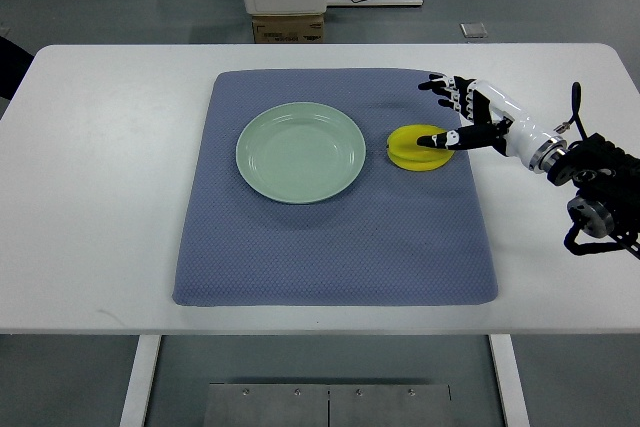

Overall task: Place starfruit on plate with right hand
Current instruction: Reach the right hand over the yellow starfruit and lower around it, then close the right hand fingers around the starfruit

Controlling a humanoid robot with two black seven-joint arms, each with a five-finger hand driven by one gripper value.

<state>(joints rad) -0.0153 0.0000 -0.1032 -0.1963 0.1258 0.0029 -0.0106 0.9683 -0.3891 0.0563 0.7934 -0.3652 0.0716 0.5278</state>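
Note:
A yellow starfruit [412, 148] lies on the blue mat, just right of a pale green plate [300, 152]. My right hand [455, 112] reaches in from the right edge and hovers at the starfruit's right side. Its fingers are spread, with the thumb [440, 140] over the fruit's right edge and the other fingers [445, 92] pointing left beyond its far side. The hand holds nothing. The plate has nothing on it. My left arm does not show.
The blue mat [330, 247] covers the middle of a white table [100, 197]. A cardboard box [288, 27] and a white stand are on the floor beyond the table's far edge.

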